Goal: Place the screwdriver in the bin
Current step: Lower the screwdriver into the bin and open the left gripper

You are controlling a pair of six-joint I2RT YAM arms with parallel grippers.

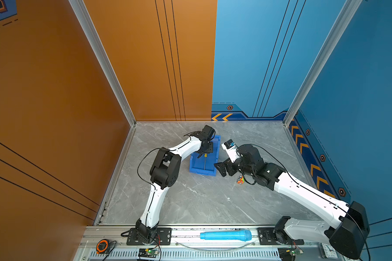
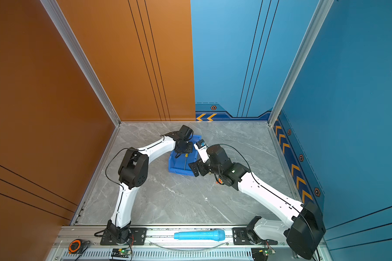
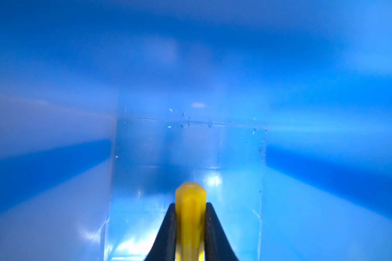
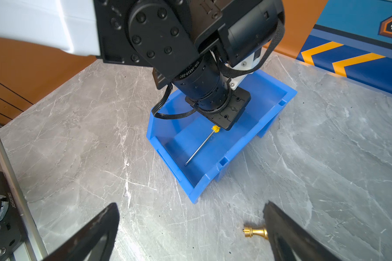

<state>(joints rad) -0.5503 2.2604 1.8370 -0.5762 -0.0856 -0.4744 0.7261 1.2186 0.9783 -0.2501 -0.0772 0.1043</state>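
- Left tool (image 3: pixel 190 204) is clenching the screwdriver (image 4: pixel 201 145) by its handle, low inside the bin (image 4: pixel 272 90).
- Right tool (image 4: pixel 191 203) is hanging released nearby.
- Placing is likely ending; next calls for letting go.

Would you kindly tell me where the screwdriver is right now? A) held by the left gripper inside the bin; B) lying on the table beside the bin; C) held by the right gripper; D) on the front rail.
A: the left gripper is shut on the yellow handle of the screwdriver, its shaft angling down within the bin.
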